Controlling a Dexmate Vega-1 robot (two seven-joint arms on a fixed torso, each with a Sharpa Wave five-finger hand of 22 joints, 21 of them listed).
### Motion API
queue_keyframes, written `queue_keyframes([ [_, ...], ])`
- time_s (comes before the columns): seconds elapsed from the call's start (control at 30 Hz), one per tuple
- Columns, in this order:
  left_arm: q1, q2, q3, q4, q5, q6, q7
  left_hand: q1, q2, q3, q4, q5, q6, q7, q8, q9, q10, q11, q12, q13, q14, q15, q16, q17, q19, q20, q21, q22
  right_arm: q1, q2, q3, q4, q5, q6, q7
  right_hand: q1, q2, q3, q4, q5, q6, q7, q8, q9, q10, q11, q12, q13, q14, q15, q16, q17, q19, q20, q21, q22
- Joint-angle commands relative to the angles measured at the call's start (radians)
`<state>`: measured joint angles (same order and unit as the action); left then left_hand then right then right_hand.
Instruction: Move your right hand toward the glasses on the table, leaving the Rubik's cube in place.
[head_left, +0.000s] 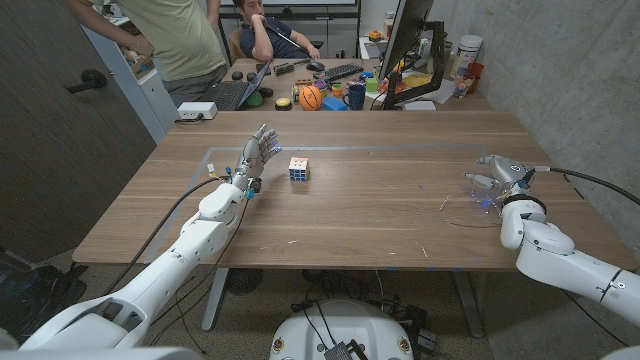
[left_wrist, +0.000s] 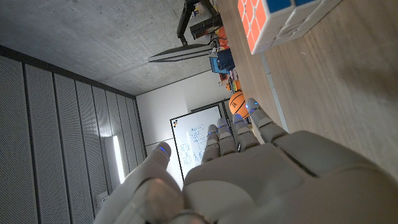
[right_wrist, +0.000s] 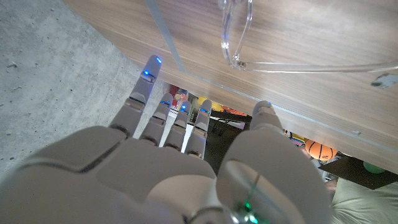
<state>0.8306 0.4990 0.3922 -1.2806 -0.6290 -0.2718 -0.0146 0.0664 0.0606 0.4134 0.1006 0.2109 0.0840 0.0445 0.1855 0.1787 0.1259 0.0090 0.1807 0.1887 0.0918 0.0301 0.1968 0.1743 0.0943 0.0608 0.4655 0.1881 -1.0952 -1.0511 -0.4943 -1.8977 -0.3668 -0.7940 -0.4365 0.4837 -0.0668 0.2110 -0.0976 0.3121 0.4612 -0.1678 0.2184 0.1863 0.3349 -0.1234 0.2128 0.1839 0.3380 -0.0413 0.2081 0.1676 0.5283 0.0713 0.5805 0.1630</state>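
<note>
Nearly there: the reach toward the glasses looks close to done.
Left hand (head_left: 255, 157) waits with fingers spread, holding nothing, beside the untouched multicoloured Rubik's cube (head_left: 299, 169) on the wooden surface (head_left: 380, 215); right hand (head_left: 497, 172), fingers extended and empty, hovers by the clear-framed plastic glasses (right_wrist: 239, 37), not yet touching.

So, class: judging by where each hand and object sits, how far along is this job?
Nearly done: the right hand, open, is beside the clear glasses, not touching them. The Rubik's cube sits untouched near the open left hand. Left: close the last gap.
</note>
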Motion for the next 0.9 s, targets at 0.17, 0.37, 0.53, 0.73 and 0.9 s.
queue_keyframes([
  [0.17,0.011,0.003,0.0,-0.021,0.006,0.001,0.013,-0.009,0.006,-0.008,0.0,0.006,-0.002,0.001,0.003,0.003,0.002,0.001,0.006,0.001,0.002,0.004,0.004,0.002,0.007,-0.001,-0.003,0.005,-0.011,-0.013,0.006,-0.008,0.023,-0.007,-0.004,0.009,0.0,-0.009,0.002,0.01,0.02,-0.003,0.001,0.001,0.025,-0.01,0.008,0.002,0.027,-0.042,0.002,0.001,0.021,-0.009,-0.008,0.001],
  [0.37,0.018,0.007,-0.001,-0.035,0.006,0.005,0.019,-0.01,0.006,-0.009,0.0,0.006,-0.002,0.002,0.003,0.003,0.001,0.002,0.006,0.001,0.001,0.004,0.004,0.002,0.007,-0.001,-0.004,0.005,-0.016,-0.016,0.007,-0.002,0.035,0.001,-0.002,0.009,0.0,-0.012,0.002,0.011,0.013,0.0,-0.005,0.001,0.024,-0.008,0.005,0.002,0.028,-0.042,-0.001,0.001,0.024,-0.008,-0.013,0.001],
  [0.53,0.02,0.009,-0.001,-0.04,0.007,0.007,0.021,-0.01,0.006,-0.009,0.0,0.007,-0.002,0.002,0.003,0.003,0.002,0.003,0.006,0.001,0.002,0.004,0.004,0.002,0.008,-0.001,-0.005,0.005,-0.021,-0.018,0.011,0.002,0.041,0.01,-0.013,0.011,-0.001,-0.014,0.002,0.012,0.01,-0.001,-0.009,0.001,0.023,-0.012,0.002,0.002,0.029,-0.043,-0.003,0.001,0.03,-0.007,-0.017,0.001],
  [0.73,0.016,0.006,0.002,-0.037,0.007,0.009,0.019,-0.01,0.006,-0.01,0.0,0.007,-0.001,0.001,0.004,0.003,0.002,0.002,0.006,0.001,0.001,0.004,0.004,0.002,0.008,-0.001,-0.006,0.005,-0.023,-0.018,0.015,0.002,0.049,0.011,-0.016,0.012,-0.001,-0.016,0.002,0.013,0.008,-0.001,-0.012,0.001,0.025,-0.01,0.0,0.002,0.034,-0.042,-0.004,0.001,0.037,-0.009,-0.02,0.001],
  [0.9,0.013,0.005,0.003,-0.034,0.008,0.01,0.018,-0.01,0.006,-0.01,0.0,0.007,-0.001,0.002,0.004,0.003,0.001,0.002,0.006,0.001,0.001,0.004,0.004,0.002,0.008,-0.001,-0.007,0.005,-0.024,-0.018,0.016,0.004,0.055,0.017,-0.019,0.011,-0.001,-0.019,0.004,0.014,0.009,-0.002,-0.014,0.001,0.029,-0.015,0.0,0.002,0.04,-0.042,-0.004,0.001,0.045,-0.009,-0.024,0.001],
])
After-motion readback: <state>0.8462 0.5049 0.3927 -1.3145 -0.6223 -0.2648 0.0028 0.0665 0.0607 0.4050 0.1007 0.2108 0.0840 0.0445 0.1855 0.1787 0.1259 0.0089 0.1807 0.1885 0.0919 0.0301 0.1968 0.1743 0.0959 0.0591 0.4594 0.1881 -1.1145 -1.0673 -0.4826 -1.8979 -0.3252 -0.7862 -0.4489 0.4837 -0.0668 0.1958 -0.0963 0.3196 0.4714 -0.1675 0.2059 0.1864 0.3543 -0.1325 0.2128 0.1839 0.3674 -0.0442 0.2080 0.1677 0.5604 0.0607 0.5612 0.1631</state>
